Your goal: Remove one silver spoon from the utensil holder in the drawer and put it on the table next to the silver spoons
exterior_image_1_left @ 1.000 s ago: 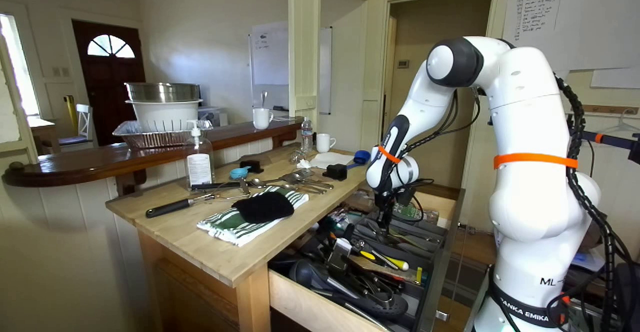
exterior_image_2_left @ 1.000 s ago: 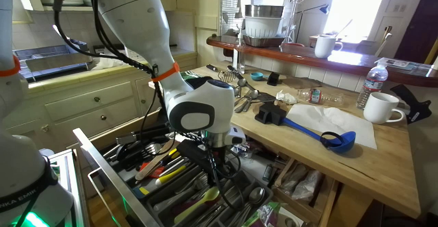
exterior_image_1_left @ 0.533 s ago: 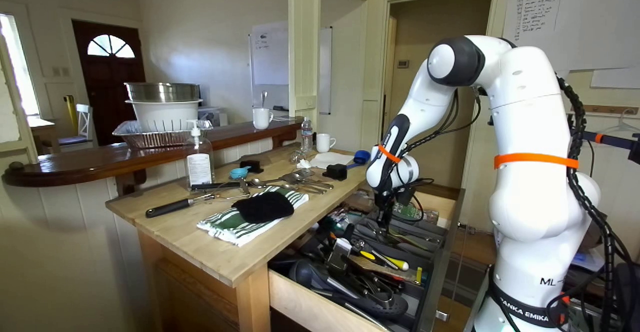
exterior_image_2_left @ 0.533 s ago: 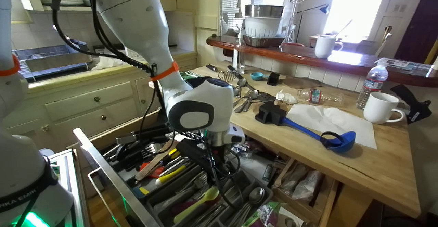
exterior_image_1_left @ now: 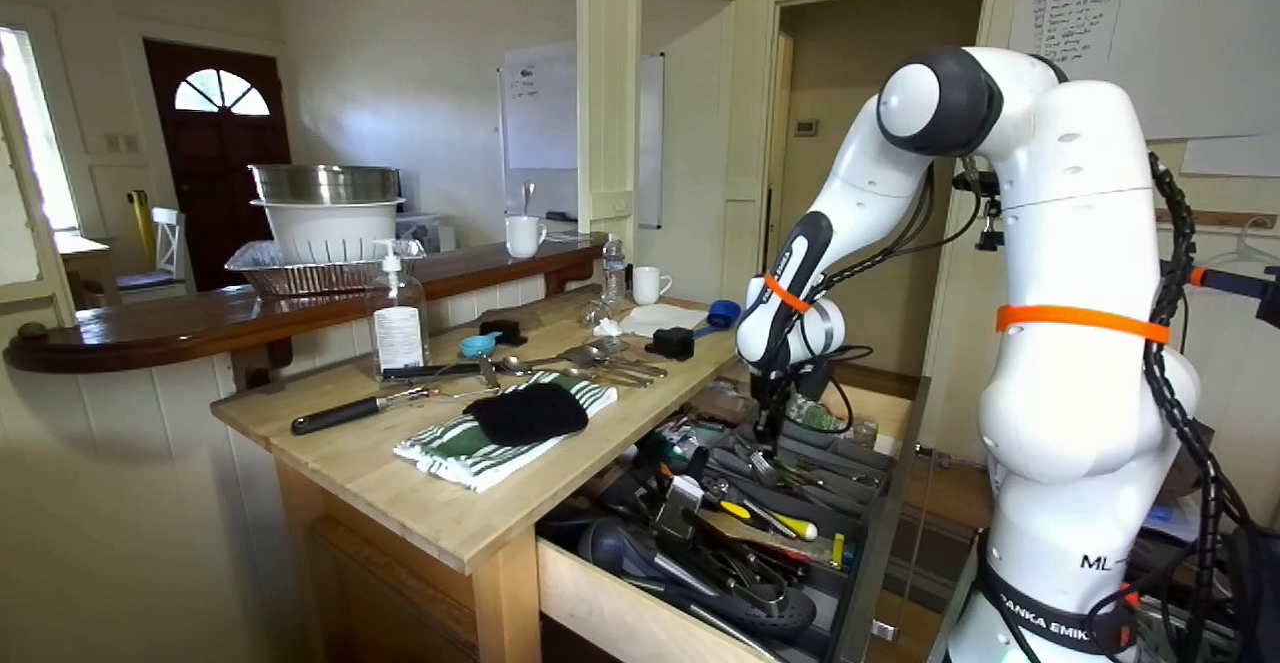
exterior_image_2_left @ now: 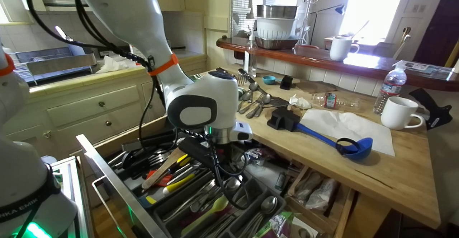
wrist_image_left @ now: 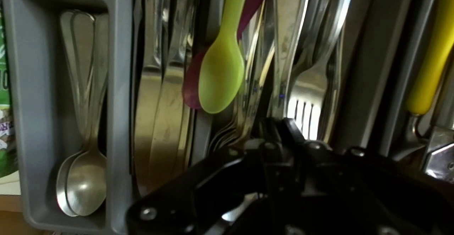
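Silver spoon (wrist_image_left: 285, 33), apparently, clamped in the nearly closed hand (wrist_image_left: 281, 122) over the utensil holder (wrist_image_left: 120, 104); likely removal step: next, lift clear, lay beside spoons (exterior_image_2_left: 265, 99) near the drawer-side edge of the surface (exterior_image_2_left: 405, 175)

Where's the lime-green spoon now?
In the wrist view's upper middle, the lime-green spoon lies over a dark-red utensil, right of the silver table knives.

In an exterior view, the drawer (exterior_image_2_left: 114, 182) extends at 8 o'clock from the table (exterior_image_2_left: 408, 173). Tabletop spoons (exterior_image_2_left: 265, 99) lie at 10 o'clock from the ladle (exterior_image_2_left: 322, 137); the mug (exterior_image_2_left: 398, 114) stands at 2 o'clock from it. In the wrist view, drawer spoons (wrist_image_left: 85, 183) occupy the 9 o'clock compartment of the utensil holder (wrist_image_left: 32, 86); knives (wrist_image_left: 145, 132) lie at 3 o'clock from them, across one divider (wrist_image_left: 120, 86).
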`<act>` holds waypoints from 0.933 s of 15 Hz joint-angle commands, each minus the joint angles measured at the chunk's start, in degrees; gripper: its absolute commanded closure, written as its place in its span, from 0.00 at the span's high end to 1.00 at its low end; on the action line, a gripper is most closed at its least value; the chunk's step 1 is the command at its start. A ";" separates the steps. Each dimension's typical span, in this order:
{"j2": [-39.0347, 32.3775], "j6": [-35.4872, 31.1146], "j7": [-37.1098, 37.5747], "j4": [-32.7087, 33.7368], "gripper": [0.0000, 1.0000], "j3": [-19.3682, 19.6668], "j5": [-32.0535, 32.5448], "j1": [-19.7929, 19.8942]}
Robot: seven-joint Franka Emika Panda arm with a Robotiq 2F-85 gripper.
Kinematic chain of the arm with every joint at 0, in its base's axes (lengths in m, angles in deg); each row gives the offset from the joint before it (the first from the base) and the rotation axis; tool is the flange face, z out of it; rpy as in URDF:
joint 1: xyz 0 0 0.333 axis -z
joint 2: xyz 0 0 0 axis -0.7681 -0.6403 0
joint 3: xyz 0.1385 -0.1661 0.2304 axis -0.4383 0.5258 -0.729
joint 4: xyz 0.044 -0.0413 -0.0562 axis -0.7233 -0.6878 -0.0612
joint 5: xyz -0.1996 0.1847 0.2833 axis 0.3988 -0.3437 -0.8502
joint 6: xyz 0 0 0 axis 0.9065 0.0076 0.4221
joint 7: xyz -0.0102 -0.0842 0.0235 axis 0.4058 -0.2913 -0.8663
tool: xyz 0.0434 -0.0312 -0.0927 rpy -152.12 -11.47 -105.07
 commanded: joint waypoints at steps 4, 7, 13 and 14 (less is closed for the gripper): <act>2.84 -1.34 3.63 -1.74 0.02 2.39 -0.65 -1.08; 2.91 -1.49 5.39 -1.71 0.02 3.40 -0.10 -1.50; 5.49 0.09 6.65 -3.06 0.02 3.70 0.70 -2.89; 6.37 0.71 6.80 -3.53 0.02 3.49 0.33 -3.24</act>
